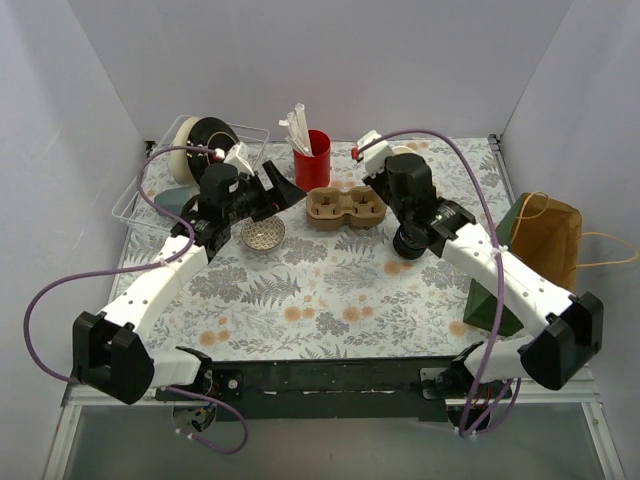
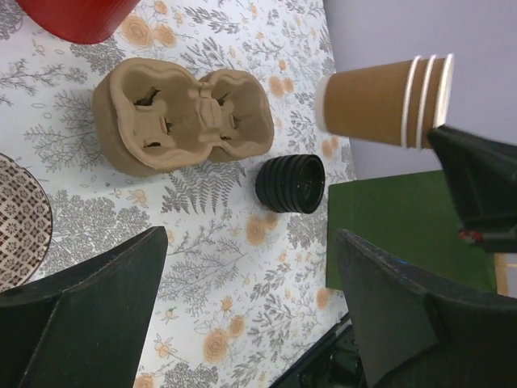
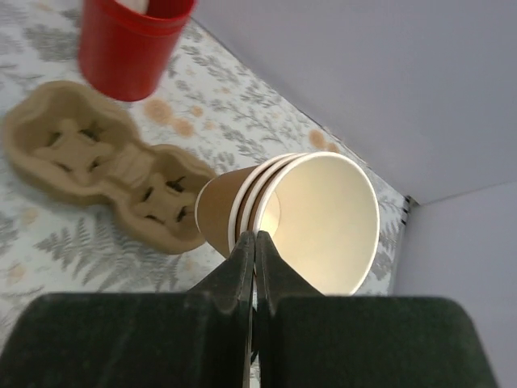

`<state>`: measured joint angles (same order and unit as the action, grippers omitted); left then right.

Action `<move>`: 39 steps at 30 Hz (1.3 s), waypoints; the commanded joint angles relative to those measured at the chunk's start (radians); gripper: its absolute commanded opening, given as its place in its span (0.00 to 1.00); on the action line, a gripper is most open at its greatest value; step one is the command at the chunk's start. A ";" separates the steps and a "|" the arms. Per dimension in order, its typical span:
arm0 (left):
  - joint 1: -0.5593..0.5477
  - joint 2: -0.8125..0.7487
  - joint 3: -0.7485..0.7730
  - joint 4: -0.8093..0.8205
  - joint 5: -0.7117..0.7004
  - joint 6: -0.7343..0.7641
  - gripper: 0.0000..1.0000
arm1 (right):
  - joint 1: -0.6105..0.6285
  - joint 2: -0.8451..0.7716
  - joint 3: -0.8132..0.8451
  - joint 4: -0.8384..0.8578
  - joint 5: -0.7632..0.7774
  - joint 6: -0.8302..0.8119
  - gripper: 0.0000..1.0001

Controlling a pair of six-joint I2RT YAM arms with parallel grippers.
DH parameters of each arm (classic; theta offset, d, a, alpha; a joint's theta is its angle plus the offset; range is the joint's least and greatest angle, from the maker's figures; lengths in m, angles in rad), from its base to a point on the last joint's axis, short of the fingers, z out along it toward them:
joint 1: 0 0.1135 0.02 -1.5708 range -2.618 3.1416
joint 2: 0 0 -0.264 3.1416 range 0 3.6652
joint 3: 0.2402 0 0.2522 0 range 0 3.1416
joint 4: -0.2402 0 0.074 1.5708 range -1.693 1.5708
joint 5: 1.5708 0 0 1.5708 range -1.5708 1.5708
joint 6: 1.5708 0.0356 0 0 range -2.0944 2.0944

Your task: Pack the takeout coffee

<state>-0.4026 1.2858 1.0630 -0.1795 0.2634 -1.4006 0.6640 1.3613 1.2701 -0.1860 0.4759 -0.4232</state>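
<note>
**Holding a stack of cups by its rim**

Clenched on the rim of a stack of nested cups, the right gripper (image 3: 253,238) holds it in the air, on its side. One finger is inside the white mouth and one outside. From the left wrist the brown stack (image 2: 371,101) shows white rings at its mouth end and hangs clear of the table (image 1: 330,290), near the back wall. It is not in the carrier (image 2: 182,117); both of that pulp tray's slots are empty.

A stack of black lids stands on the table just beside the carrier's right end.

The left gripper (image 2: 250,238) is released, its jaws wide apart with nothing between them, and faces the carrier and lids. A patterned bowl (image 1: 262,233) sits near it. A red cup (image 1: 312,158) holding white sticks stands behind the carrier.
</note>
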 commanded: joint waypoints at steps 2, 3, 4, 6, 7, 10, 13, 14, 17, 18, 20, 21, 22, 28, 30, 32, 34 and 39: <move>0.002 -0.121 -0.108 0.017 0.187 -0.009 0.82 | 0.153 -0.142 -0.096 -0.019 -0.112 0.023 0.01; 0.002 -0.134 -0.136 0.032 0.209 -0.035 0.81 | 0.181 -0.155 -0.129 -0.029 -0.093 0.030 0.01; 0.002 -0.167 -0.173 0.052 0.235 -0.052 0.79 | 0.204 -0.175 -0.146 -0.032 -0.079 0.044 0.01; 0.002 -0.198 -0.283 0.126 0.273 -0.090 0.78 | 0.267 -0.188 -0.172 -0.041 -0.054 0.084 0.01; 0.001 -0.226 -0.317 0.173 0.281 -0.124 0.77 | 0.284 -0.189 -0.195 -0.041 -0.039 0.093 0.01; -0.004 -0.238 -0.426 0.287 0.316 -0.181 0.75 | 0.350 -0.170 -0.221 -0.044 0.001 0.141 0.01; -0.008 -0.215 -0.475 0.388 0.349 -0.204 0.75 | 0.381 -0.153 -0.236 -0.026 0.017 0.201 0.01; -0.011 -0.198 -0.480 0.412 0.352 -0.207 0.75 | 0.390 -0.151 -0.247 -0.020 0.020 0.211 0.01; -0.012 -0.160 -0.503 0.490 0.359 -0.231 0.76 | 0.408 -0.137 -0.256 -0.001 0.013 0.241 0.01; -0.013 -0.148 -0.511 0.518 0.368 -0.242 0.75 | 0.413 -0.134 -0.256 0.002 0.021 0.247 0.01; -0.024 -0.126 -0.528 0.604 0.392 -0.273 0.75 | 0.419 -0.120 -0.255 0.006 0.027 0.261 0.01; -0.028 -0.102 -0.529 0.620 0.392 -0.276 0.75 | 0.421 -0.114 -0.255 0.008 0.026 0.264 0.01; -0.031 -0.089 -0.528 0.644 0.395 -0.278 0.75 | 0.421 -0.105 -0.255 0.011 0.026 0.267 0.01; -0.058 0.006 -0.511 0.693 0.385 -0.278 0.75 | 0.428 -0.071 -0.253 0.023 0.038 0.268 0.01; -0.062 0.023 -0.500 0.695 0.384 -0.273 0.75 | 0.428 -0.067 -0.255 0.034 0.044 0.270 0.01; -0.067 0.043 -0.495 0.690 0.369 -0.262 0.75 | 0.428 -0.065 -0.256 0.039 0.044 0.268 0.01; -0.068 0.056 -0.491 0.698 0.367 -0.258 0.75 | 0.430 -0.062 -0.258 0.043 0.043 0.270 0.01; -0.071 0.109 -0.472 0.709 0.358 -0.261 0.75 | 0.428 -0.057 -0.267 0.045 0.036 0.279 0.01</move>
<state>-0.4683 1.3754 0.5518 0.4927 0.6319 -1.6726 1.0885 1.3045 1.0145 -0.2054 0.4950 -0.1604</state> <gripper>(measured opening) 0.751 0.029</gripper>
